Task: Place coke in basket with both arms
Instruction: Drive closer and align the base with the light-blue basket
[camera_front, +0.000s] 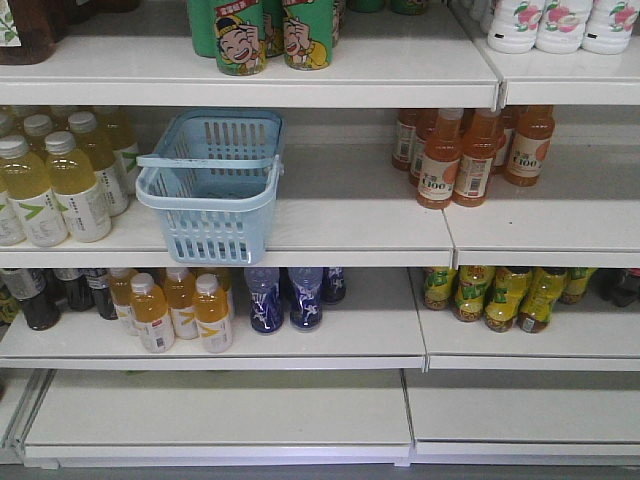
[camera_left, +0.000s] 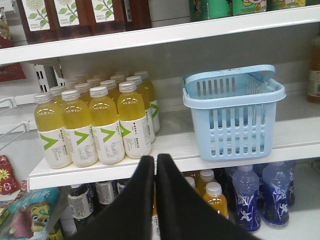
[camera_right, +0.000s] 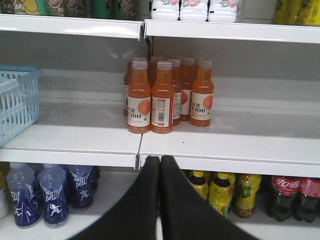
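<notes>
Exterior front-facing view: empty basket (camera_front: 215, 238) on shelf (camera_front: 340, 215), coke on the lower shelf at the right edge, left pincer (camera_left: 155, 159) and right pincer (camera_right: 160, 160) clenched bare; seemingly everything left.

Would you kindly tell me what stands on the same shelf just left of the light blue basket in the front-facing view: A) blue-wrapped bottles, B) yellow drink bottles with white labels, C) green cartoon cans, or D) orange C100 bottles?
B, since the yellow drink bottles stand just left of the basket on the same shelf, while the orange C100 bottles are off to its right and the blue-wrapped bottles sit one shelf lower.
</notes>
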